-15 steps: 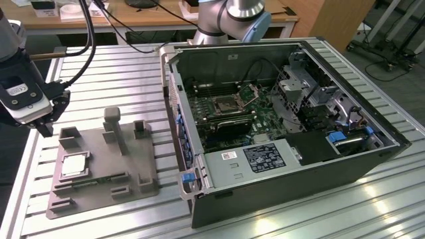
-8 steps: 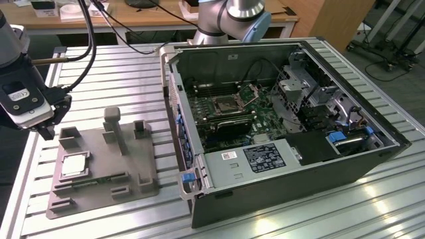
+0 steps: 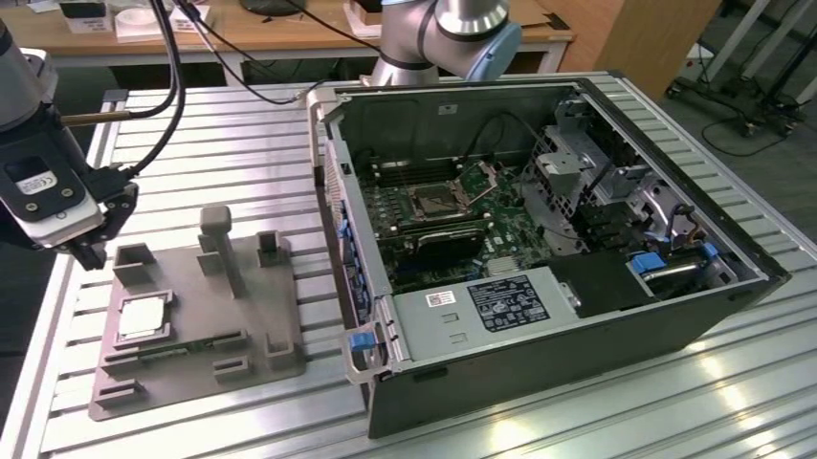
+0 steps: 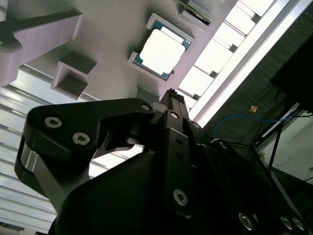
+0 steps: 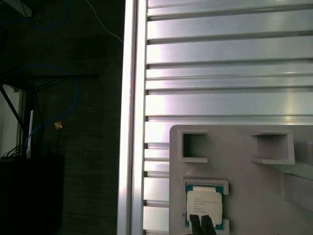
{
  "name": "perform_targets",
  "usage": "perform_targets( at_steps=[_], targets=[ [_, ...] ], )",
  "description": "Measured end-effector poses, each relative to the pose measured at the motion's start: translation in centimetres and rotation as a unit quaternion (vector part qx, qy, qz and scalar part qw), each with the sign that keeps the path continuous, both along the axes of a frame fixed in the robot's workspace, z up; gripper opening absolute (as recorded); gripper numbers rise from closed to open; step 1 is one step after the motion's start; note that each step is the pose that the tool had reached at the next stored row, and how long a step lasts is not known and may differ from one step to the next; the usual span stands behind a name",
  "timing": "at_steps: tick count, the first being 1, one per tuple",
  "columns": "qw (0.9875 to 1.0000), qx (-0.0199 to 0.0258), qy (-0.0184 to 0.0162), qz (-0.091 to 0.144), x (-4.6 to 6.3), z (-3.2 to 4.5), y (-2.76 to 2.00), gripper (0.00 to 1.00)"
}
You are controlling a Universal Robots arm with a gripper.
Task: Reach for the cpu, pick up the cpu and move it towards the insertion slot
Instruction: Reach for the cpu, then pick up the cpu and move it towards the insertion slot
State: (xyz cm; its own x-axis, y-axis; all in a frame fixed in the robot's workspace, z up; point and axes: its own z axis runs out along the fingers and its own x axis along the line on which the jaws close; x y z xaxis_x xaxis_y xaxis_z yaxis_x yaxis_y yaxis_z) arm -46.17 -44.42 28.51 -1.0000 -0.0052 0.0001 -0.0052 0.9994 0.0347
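Note:
The cpu (image 3: 141, 317) lies flat in a square pocket of the grey plastic tray (image 3: 255, 335) on the exterior view's left; its pale silvery top also shows in both wrist views (image 4: 161, 51) (image 5: 204, 203). My gripper (image 3: 87, 253) hangs in the air above the tray's left end, a little beyond the cpu and not touching it. In the first wrist view its two dark fingertips (image 5: 195, 224) sit close together over the chip's edge, shut with nothing between them. The insertion slot (image 3: 438, 201) sits on the motherboard inside the open computer case, its hinged plate raised.
The open computer case (image 3: 549, 373) fills the exterior view's right. The tray carries raised blocks and a tall post (image 3: 217, 229). The ribbed metal table's edge (image 5: 132, 117) runs close beside the tray. Cables (image 3: 166, 57) hang behind the arm.

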Motion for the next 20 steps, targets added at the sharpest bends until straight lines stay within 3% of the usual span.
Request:
perform_targets(
  at_steps=[1,2,7,8,13,14,20],
  targets=[
    [1.0000,0.0000,0.0000,0.000,0.00,0.00,0.00,0.11],
    [1.0000,0.0000,0.0000,0.000,0.00,0.00,0.00,0.18],
    [1.0000,-0.0001,0.0000,0.000,0.00,0.00,0.00,0.19],
    [1.0000,-0.0001,0.0000,0.000,0.00,0.00,0.00,0.25],
    [1.0000,-0.0002,0.0000,0.000,0.00,0.00,0.00,0.26],
    [1.0000,-0.0002,0.0000,0.000,0.00,-0.01,0.00,0.33],
    [1.0000,-0.0002,0.0000,0.000,0.00,-0.02,0.00,0.34]
  ],
)
